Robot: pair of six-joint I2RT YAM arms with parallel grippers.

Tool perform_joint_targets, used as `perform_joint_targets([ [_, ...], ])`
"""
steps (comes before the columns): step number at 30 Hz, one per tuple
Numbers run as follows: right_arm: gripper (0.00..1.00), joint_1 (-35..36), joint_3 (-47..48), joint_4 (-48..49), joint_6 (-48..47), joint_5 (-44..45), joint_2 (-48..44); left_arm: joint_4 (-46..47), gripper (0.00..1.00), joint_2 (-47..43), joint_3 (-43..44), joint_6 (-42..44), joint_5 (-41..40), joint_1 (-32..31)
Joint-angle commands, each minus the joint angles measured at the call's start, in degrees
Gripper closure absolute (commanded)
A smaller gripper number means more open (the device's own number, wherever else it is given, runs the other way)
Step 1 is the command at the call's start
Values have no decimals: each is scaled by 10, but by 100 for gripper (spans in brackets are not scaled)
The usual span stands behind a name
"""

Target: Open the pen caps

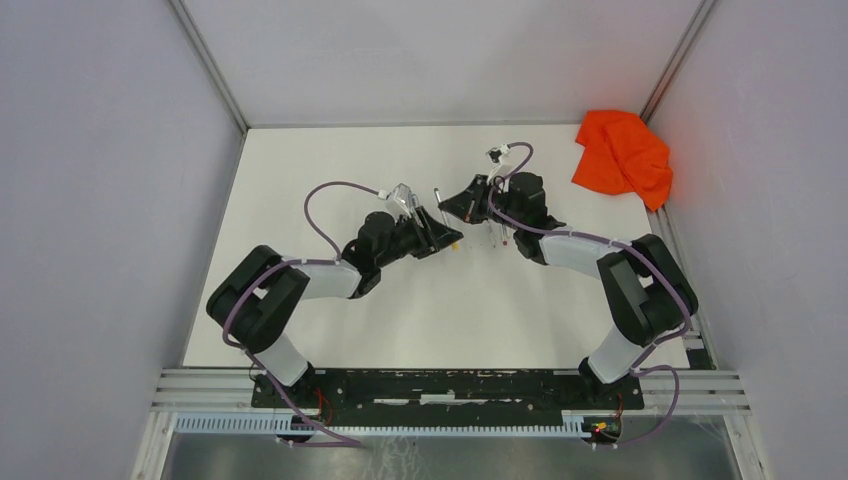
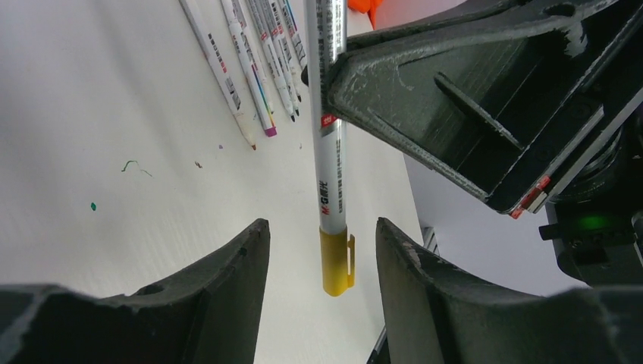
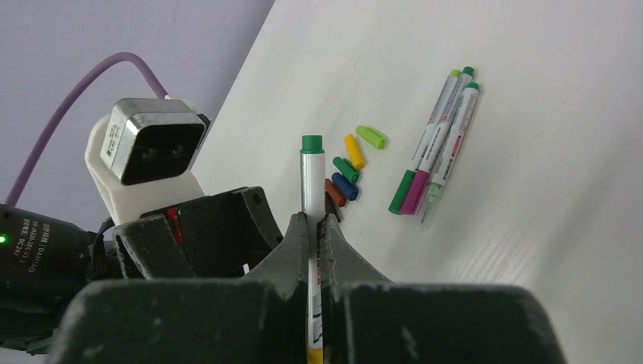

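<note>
Because it looks light, stiff and slick, yellow cap (image 2: 336, 262): we'd pinch its sides.
Pen (image 2: 331, 174): clamped in right claw (image 3: 313, 243), cap end well past it.
Left claw (image 2: 320, 227): half-wide, astride cap, not touching.

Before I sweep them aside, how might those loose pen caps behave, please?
Probably light and easily scattered: the loose caps are small plastic. Being roundish they may roll, though clips, as on the yellow cap, would likely stop them.
</note>
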Motion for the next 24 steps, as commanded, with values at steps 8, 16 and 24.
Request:
perform_joint_targets([
  [8,100,-20,-15,86,41,-25,14,54,62,20,19,12,38,-7],
  [16,100,-23,-30,114,57,-25,19,54,93,25,26,18,60,-9],
  [24,91,-27,-26,62,-26,-26,6,-81,98,5,63,77,67,-9],
])
